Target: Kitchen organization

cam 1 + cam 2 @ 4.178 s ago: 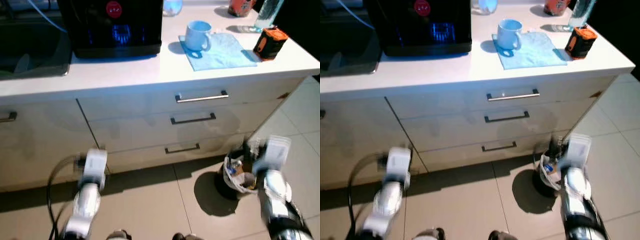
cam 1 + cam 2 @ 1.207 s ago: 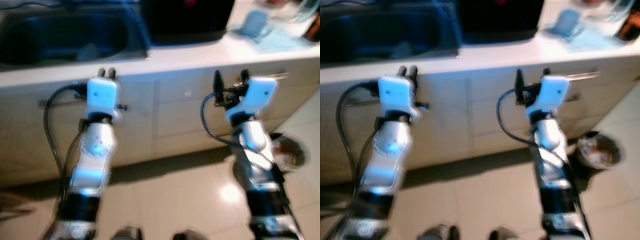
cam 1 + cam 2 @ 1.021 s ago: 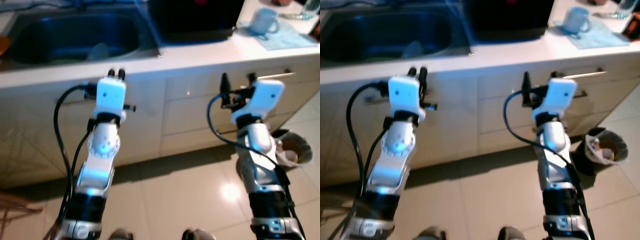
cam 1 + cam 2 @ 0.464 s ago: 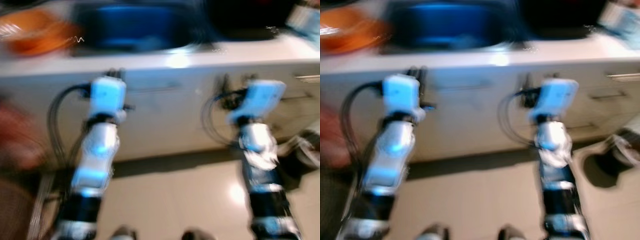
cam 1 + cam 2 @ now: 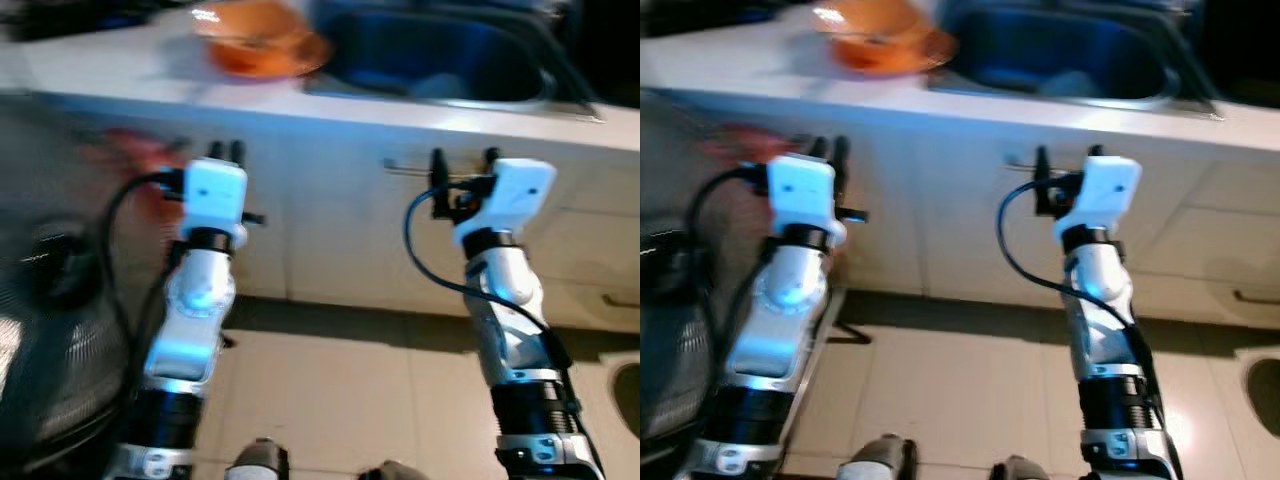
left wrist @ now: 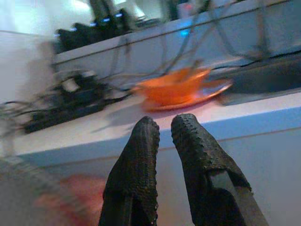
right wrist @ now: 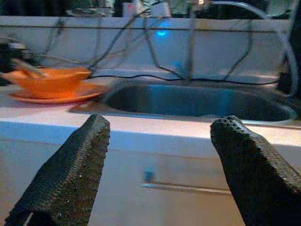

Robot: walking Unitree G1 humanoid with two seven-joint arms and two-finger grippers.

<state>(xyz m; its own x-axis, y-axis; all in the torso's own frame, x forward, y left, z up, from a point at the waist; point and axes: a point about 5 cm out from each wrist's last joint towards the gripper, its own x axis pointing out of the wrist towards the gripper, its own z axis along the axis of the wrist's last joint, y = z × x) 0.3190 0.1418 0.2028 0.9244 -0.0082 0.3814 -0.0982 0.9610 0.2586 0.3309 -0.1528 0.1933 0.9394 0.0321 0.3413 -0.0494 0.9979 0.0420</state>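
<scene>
Swinging left along the counter, my view now takes in the sink [image 5: 450, 60] and an orange bowl [image 5: 258, 40] on its plate, just beside the basin. Both arms are raised before the cabinet fronts — left gripper [image 6: 162, 136] with fingers pressed nearly together, right gripper [image 7: 160, 141] spread wide, holding nothing

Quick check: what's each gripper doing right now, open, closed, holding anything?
Left gripper: closed, holding nothing.
Right gripper: open, holding nothing.

Orange bowl [image 5: 258, 40] on orange plate [image 5: 300, 58], countertop [image 5: 120, 70] — beside sink [image 5: 440, 60]
</scene>
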